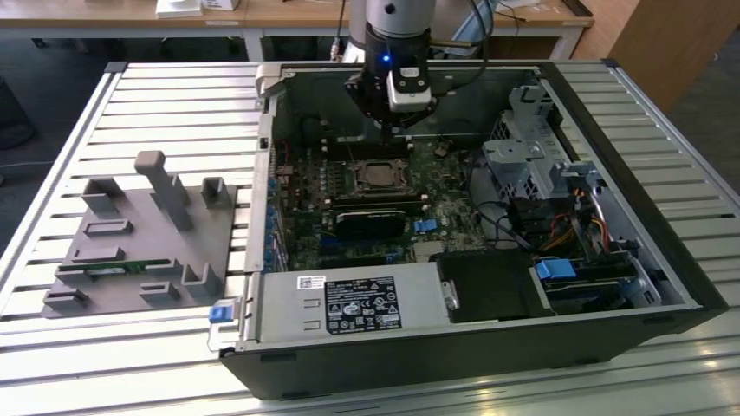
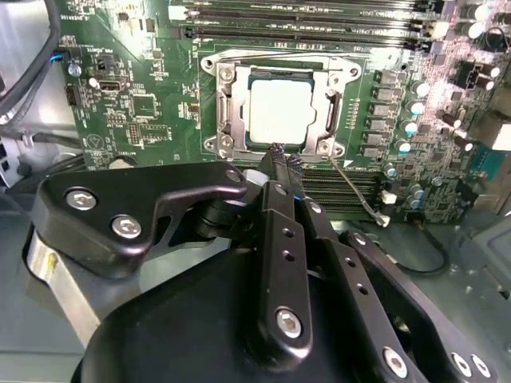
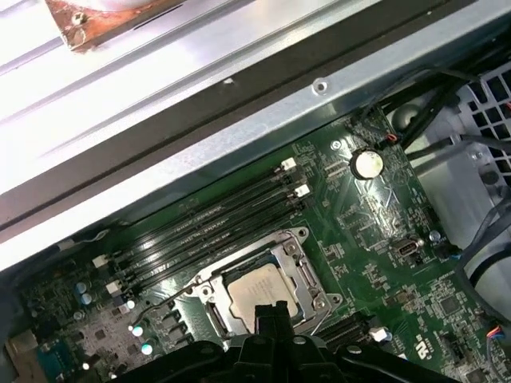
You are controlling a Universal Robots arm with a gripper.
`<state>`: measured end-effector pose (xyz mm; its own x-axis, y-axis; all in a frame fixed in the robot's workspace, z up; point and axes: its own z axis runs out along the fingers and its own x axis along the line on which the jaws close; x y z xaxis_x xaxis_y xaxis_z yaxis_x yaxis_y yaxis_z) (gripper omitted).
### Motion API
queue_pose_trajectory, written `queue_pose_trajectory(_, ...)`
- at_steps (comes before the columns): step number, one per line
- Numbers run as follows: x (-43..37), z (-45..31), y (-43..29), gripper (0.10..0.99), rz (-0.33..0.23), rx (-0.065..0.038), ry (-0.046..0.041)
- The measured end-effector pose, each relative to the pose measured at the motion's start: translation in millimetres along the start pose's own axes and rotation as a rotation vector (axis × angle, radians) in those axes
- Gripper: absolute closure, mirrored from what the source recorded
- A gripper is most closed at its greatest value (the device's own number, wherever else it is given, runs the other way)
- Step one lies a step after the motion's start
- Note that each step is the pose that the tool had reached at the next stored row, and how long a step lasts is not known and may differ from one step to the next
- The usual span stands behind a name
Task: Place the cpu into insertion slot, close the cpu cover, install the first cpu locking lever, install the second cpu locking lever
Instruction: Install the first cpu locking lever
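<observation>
Hovering near 1 cpu (image 2: 279,112) and 1 cpu cover (image 2: 334,112), 1 hand (image 2: 283,158).

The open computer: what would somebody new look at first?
In the second wrist view, the big black gripper looms up close, its tip right at the edge of the shiny silver cpu. The cpu is framed by the cpu cover on the green board. In the exterior view, the open case lies on a slatted table, with a grey block on the exterior view's left.
</observation>
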<state>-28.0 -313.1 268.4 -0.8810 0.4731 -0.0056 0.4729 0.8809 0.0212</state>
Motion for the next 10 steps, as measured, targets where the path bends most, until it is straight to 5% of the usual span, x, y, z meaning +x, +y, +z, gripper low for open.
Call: queue_pose_trajectory(10,0.0,0.0,0.0,0.969,-0.043,0.0,0.001)
